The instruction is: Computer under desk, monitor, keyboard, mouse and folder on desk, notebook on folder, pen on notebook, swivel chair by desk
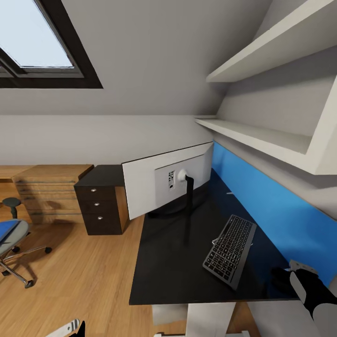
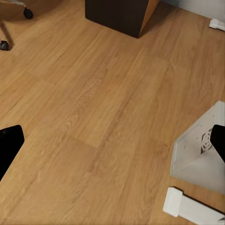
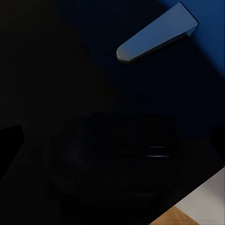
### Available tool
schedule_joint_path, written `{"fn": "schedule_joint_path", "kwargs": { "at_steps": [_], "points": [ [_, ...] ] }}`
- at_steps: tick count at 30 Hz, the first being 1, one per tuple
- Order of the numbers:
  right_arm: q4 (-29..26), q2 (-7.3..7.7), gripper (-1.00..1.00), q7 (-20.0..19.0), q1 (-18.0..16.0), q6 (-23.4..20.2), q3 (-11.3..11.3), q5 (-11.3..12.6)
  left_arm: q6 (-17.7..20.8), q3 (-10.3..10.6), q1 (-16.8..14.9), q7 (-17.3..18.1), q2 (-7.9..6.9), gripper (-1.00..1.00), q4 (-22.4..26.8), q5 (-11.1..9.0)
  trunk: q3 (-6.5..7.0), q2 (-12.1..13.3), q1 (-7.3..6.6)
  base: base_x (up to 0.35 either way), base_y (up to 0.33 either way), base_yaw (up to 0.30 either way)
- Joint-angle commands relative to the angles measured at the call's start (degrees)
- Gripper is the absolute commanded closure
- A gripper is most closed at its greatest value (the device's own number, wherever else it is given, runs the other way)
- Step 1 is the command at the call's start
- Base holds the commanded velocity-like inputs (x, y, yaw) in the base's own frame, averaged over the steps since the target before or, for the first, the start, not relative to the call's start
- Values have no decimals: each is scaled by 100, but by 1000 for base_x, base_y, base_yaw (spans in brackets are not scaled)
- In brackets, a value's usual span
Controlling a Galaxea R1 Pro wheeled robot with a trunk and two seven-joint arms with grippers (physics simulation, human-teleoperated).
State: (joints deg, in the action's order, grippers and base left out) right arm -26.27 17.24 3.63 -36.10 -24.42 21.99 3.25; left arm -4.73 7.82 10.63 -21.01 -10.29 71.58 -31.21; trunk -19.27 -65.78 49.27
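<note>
The monitor (image 1: pixel 171 185) stands on the black desk (image 1: pixel 173 271) with its pale back toward me. The keyboard (image 1: pixel 230 249) lies to its right, along the blue back panel (image 1: pixel 262 196). A thin white streak near the panel looks like a bracket (image 1: pixel 229 193). My right gripper (image 1: pixel 284 280) hovers open over the desk's near right corner. The dark mouse (image 3: pixel 117 159) lies on the desk between its spread fingers (image 3: pixel 9 140). At the far left is the swivel chair (image 1: pixel 18 252), with the blue folder (image 1: pixel 5 230) on its seat. My left gripper (image 2: pixel 112 145) hangs open above the floor, beside the grey computer (image 2: pixel 201 150).
A dark drawer unit (image 1: pixel 100 201) and a light wooden chest (image 1: pixel 49 189) stand behind the monitor's left. White shelves (image 1: pixel 262 135) overhang the desk. A white desk foot (image 2: pixel 187 208) lies on the wooden floor (image 2: pixel 93 108). A pale tapered piece (image 3: pixel 157 35) shows against the blue panel.
</note>
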Motion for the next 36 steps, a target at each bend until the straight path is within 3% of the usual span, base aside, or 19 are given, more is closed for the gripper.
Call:
{"fn": "schedule_joint_path", "kwargs": {
  "at_steps": [1,9,15,20,27,33,36],
  "points": [
    [-10,-2,-100,24,-3,-28,7,35,-40,24,-1,-34,-8,-100,5,-60,-24,-46,23,0,0,0],
    [-17,-2,-100,24,-3,-28,7,35,-44,26,-3,-35,-5,-100,5,-61,-168,-367,199,0,0,0],
    [-18,-2,-100,17,-3,-28,7,35,-45,19,-1,-35,-8,-100,5,-61,-168,-367,199,0,0,0],
    [-19,-2,-100,15,-3,-28,7,35,-44,24,-2,-36,-1,-100,5,-61,-258,-567,309,0,0,0],
    [-19,-2,-100,15,-3,-28,7,35,-45,18,-2,-35,-4,-100,5,-61,-258,-567,309,0,0,0],
    [-19,-2,-100,10,-3,-28,7,43,-45,26,0,-38,0,-100,5,-61,-365,-808,441,0,0,0],
    [-19,-2,-100,12,-3,-28,7,44,-45,26,0,-36,0,-100,5,-61,-365,-808,441,0,0,0]
  ]
}}
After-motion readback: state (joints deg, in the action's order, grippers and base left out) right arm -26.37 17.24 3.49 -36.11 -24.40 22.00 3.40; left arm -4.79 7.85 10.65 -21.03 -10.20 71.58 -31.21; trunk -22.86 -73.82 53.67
